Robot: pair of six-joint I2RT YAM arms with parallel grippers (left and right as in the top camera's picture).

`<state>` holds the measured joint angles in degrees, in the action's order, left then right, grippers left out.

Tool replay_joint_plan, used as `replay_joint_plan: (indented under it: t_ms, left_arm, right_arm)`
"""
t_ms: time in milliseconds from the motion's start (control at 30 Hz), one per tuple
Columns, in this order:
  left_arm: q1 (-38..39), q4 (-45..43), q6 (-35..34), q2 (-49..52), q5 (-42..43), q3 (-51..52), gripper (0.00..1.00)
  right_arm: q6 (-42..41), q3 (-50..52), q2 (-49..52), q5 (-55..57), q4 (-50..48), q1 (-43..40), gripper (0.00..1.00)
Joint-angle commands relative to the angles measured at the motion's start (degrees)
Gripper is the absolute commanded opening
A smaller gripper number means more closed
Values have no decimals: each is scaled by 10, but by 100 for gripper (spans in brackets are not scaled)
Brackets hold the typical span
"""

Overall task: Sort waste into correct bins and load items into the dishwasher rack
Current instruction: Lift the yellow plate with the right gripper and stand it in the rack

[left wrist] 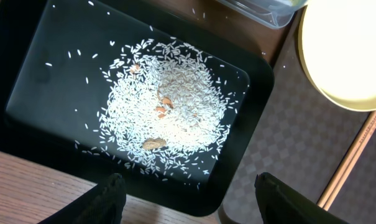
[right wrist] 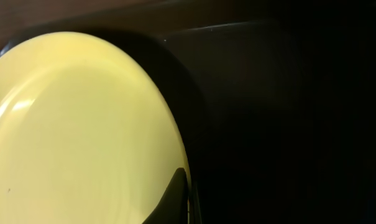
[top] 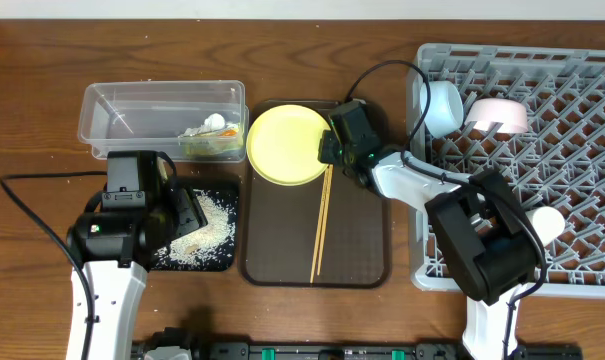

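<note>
The yellow plate [top: 285, 145] lies at the back of the brown serving tray [top: 362, 250], with the wooden chopsticks [top: 322, 225] beside it. My right gripper [top: 332, 147] is at the plate's right rim; in the right wrist view one finger [right wrist: 175, 193] lies on the plate [right wrist: 76, 137], pinching its edge. My left gripper [left wrist: 189, 186] is open and empty above the near edge of the black tray [left wrist: 250, 124], which holds loose rice [left wrist: 169, 106]. The clear tub [top: 132, 110] holds the tissue [top: 204, 127] and the wrapper [top: 217, 142].
The grey dishwasher rack [top: 582, 160] fills the right side. Two pale bowls [top: 442, 105] [top: 499, 113] stand at its back left, and a small pale cup [top: 547, 222] is near its front. My right arm reaches across the rack's left edge.
</note>
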<state>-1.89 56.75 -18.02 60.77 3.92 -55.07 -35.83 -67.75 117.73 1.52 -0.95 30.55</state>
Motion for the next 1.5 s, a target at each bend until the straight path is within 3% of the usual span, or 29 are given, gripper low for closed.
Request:
replay_joint_plan:
  t_ms: [0,267,567,833,1133,1467]
  left_arm:
    - [-3,2,-3,3,-1,-3,70]
    - [-3,2,-3,3,-1,-3,70]
    - [-3,-1,-2,3,-1,-3,70]
    - [-3,0,-2,3,-1,-3,70]
    - [-3,0,-3,3,-1,-3,70]
    - [-3,0,-3,3,-1,-3,70]
  right_arm:
    - [-1,-6,-21,5,-3,-11,1]
    - [98,-6,-169,81,47,-48,1]
    - [204,-6,-360,172,228,-108,1]
    - [306,-6,-483,269,337,-213,1]
    - [530,-6,-497,416,376,-270,1]
    - [521,-4,-421,417,408,-263,1]
